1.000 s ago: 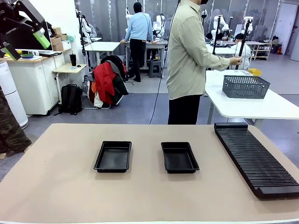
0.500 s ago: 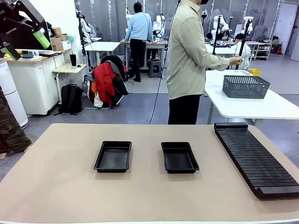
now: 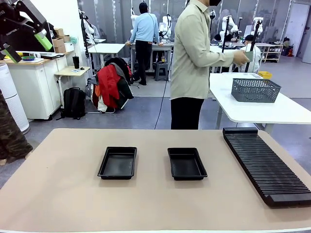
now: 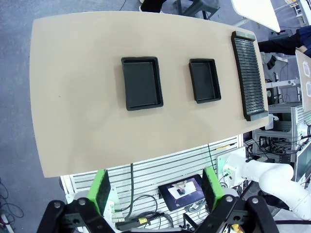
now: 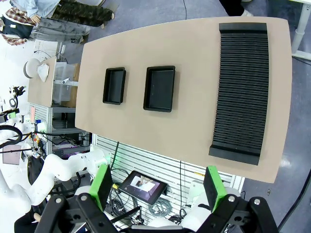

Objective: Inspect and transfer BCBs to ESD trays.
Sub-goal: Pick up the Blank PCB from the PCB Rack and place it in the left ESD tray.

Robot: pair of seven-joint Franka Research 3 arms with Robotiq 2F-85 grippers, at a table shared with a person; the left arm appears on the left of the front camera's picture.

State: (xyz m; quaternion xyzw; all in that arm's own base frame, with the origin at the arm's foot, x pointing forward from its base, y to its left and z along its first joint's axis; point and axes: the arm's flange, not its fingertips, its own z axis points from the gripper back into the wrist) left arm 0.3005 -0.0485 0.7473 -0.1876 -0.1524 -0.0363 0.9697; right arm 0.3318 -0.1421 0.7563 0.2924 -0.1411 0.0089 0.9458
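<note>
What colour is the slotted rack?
The rack is black, finely ribbed; best in the right wrist view.

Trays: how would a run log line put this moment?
left tray: empty | right tray: empty | left tool: open | right tool: open | person: facing side table

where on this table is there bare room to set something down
Widest bare patch: the table left of the left tray. Also free: the near strip in front of both trays, and the gap between left tray and right tray. Tighter between right tray and rack, which fills the right end.
</note>
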